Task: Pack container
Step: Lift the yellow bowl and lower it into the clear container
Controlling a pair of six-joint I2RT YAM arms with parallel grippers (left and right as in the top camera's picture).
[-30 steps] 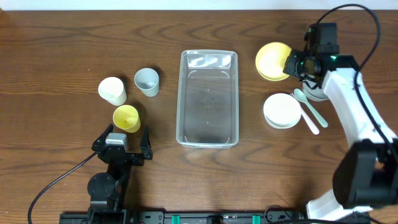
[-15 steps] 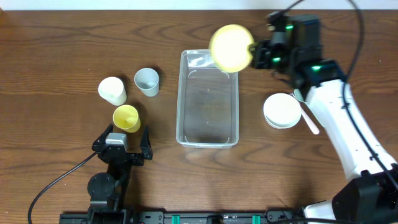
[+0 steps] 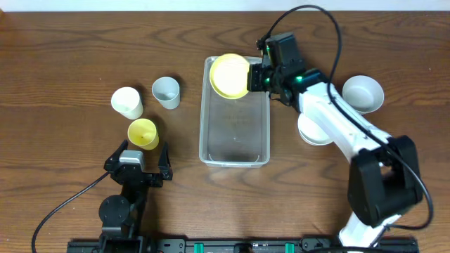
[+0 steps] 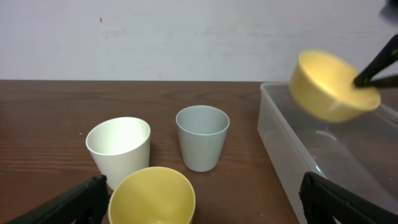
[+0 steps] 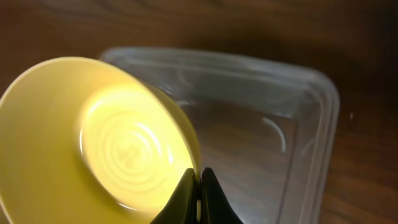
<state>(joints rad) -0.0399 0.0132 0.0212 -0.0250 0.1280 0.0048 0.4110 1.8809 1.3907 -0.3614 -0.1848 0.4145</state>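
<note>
Risk near cups: the left jaws sit wide open and empty at 6 o'clock of the yellow cup. A careless push forward could tip it over, I think.
Risk at container: the container lies in the middle of the counter. The yellow bowl hangs tilted over its 12 o'clock end. If it is let go too high, or onto the rim, it could bounce, flip or land outside.
Risk at right jaws: they are pinched tight on the thin edge of the yellow bowl. That is a small hold, so the bowl may slip or swing.
Risk at right arm: the right arm lies over the white bowl at 3 o'clock of the container. Dipping low could bump it.
Cups: three. The white cup, the grey cup and the yellow cup all stand at 9 o'clock of the container.
Container: one, with nothing lying in it yet.
Bowls: three places. One is yellow. One is white and half hidden, maybe a stack, I cannot tell. One pale bowl sits far out at 3 o'clock.
</note>
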